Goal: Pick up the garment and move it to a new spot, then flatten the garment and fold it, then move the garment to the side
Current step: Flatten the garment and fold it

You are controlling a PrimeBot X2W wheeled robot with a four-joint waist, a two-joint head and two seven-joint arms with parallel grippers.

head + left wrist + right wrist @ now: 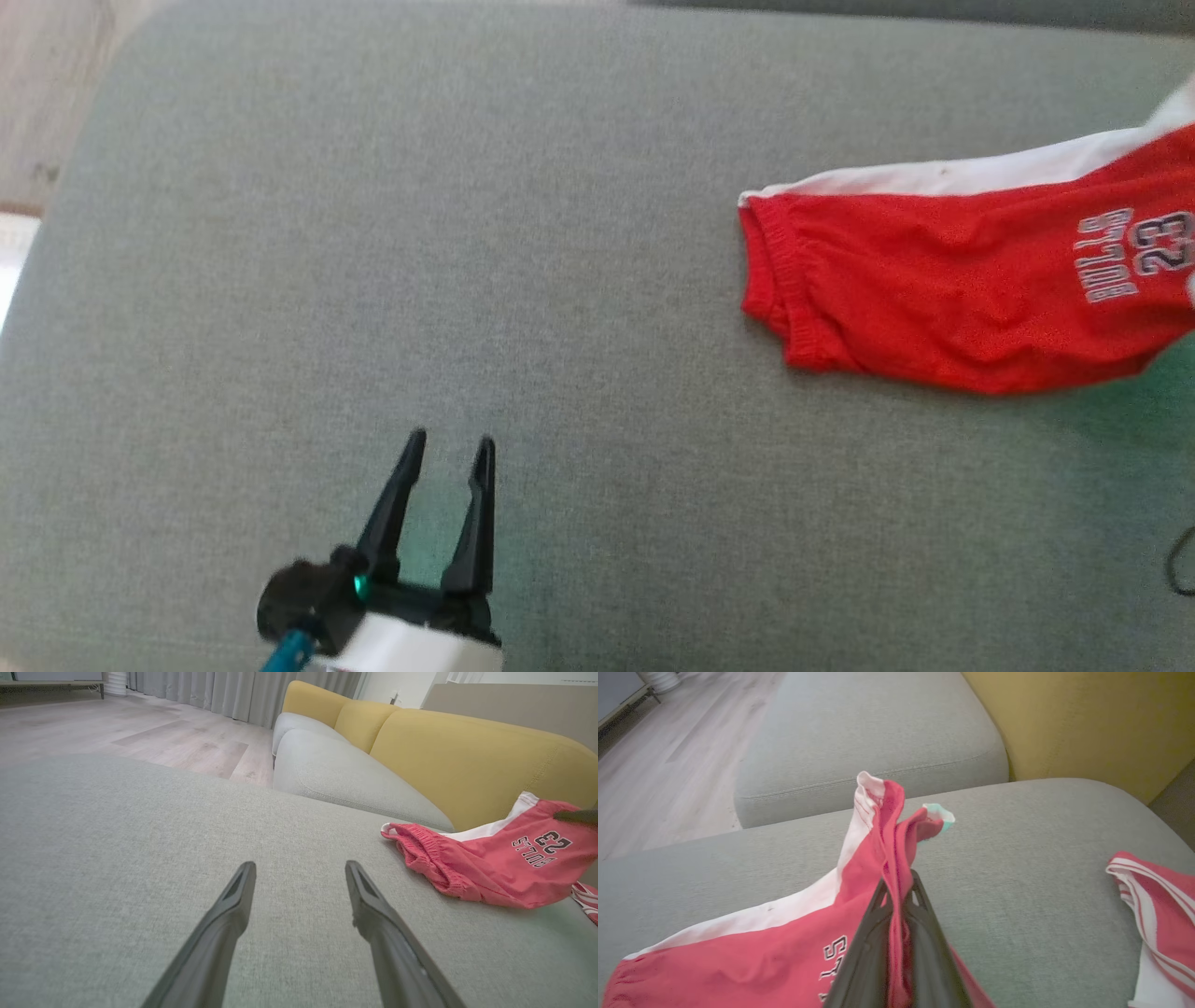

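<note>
Cloth point(1167, 914), red-striped, lies near garment point(738, 956) on grey cushion point(1041, 835).

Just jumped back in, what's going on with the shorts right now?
The right gripper is shut on a pinch of the red shorts, with fabric bunched up between its fingers, while the waistband end lies on the grey cushion. The left gripper is open over bare cushion, apart from the shorts. The shorts are mostly smooth, folded in half lengthwise.
</note>
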